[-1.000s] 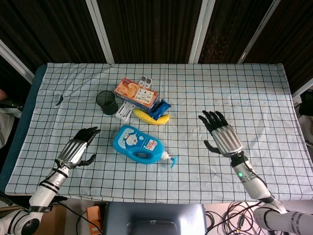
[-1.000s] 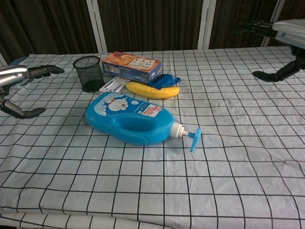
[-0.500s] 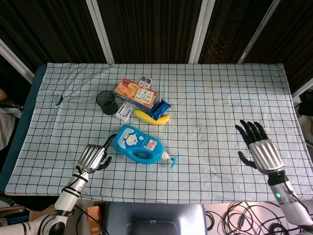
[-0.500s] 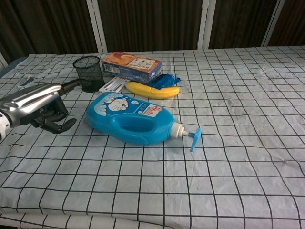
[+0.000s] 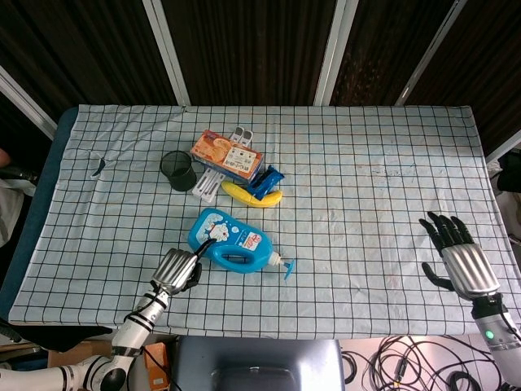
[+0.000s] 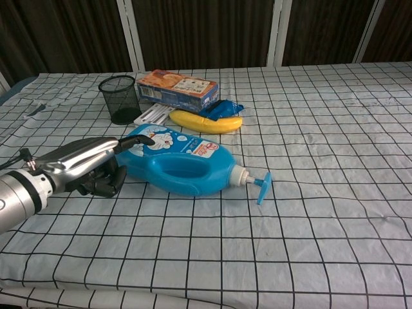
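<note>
Lower left of the frame, the left hand (image 6: 87, 168) touches the blue plastic pump bottle (image 6: 180, 159) with one finger, others curled; the right hand (image 5: 461, 259), lower right, has its fingers spread, holding nothing

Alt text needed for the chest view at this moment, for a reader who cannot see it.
The robot's left hand lies at the base of a blue pump bottle on its side on a checked tablecloth, one finger stretched onto the bottle, the others curled. Behind are a black mesh cup, an orange box, a banana and a blue packet.
</note>
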Tool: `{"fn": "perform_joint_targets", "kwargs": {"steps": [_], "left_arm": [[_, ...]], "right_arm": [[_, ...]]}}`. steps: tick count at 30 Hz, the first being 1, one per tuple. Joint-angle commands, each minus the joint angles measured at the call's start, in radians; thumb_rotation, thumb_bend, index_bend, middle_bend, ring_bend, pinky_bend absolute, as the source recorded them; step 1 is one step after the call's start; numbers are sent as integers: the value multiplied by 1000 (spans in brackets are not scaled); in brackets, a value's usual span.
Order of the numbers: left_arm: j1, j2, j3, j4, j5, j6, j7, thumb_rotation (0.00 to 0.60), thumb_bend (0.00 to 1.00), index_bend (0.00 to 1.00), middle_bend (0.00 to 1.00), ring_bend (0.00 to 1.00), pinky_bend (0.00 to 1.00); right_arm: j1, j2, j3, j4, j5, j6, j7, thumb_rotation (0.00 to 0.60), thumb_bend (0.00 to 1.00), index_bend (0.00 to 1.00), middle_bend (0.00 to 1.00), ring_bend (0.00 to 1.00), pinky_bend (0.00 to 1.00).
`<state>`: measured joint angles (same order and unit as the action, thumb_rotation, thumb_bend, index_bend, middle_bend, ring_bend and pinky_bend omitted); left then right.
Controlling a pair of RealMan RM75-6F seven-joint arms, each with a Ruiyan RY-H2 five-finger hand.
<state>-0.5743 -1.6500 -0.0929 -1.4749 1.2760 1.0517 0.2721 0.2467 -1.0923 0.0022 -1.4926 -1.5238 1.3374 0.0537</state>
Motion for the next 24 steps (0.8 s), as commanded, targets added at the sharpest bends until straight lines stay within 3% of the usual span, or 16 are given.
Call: {"fn": "perform_joint_targets", "kwargs": {"steps": [1,10,12,13,14,15,16,17,18,21,24], "left_arm": [[2,-1,-1,2,3,3,-8,600,793,116,1000,1000,1000],[1,6,1,1,0,1,0,600,746,126,1000,1000,1000],[4,15,2,-6,4,12,12,600,649,75,998,1000,1000],[19,49,13,-15,41,68,70,600,608,49,970,986,995],[42,97,39,-35,68,119,149,600,544,16,837,883,918],[63,138,56,-60,71,151,219,600,496,1,628,706,776],[101,192,65,-96,49,219,344,600,452,0,335,426,557],[133,224,67,-134,29,277,426,600,422,0,109,175,334],[165,254,68,-178,15,333,473,600,407,0,4,29,165],[268,359,92,-291,32,470,410,600,402,0,0,0,39],[392,442,151,-281,131,620,217,600,402,0,0,0,22]], "right_arm": [[-1,1,1,1,1,-2,0,600,311,0,0,0,27],[-4,-3,4,-3,1,-7,-9,600,311,0,0,0,27],[-8,-4,3,-6,-3,-1,-17,600,311,0,0,0,27],[-16,-1,0,-14,-12,14,-21,600,310,0,0,0,27],[-27,3,-6,-22,-21,31,-26,600,311,0,0,0,27],[-35,7,-10,-28,-28,43,-34,600,311,0,0,0,27],[-48,14,-16,-38,-37,61,-46,600,311,0,0,0,27],[-57,18,-20,-47,-43,75,-56,600,311,0,0,0,27],[-67,21,-23,-55,-49,88,-66,600,311,0,0,0,27],[-98,27,-30,-87,-43,119,-118,600,311,0,0,0,27],[-139,12,-37,-116,-19,151,-171,600,311,0,0,0,27]]}}
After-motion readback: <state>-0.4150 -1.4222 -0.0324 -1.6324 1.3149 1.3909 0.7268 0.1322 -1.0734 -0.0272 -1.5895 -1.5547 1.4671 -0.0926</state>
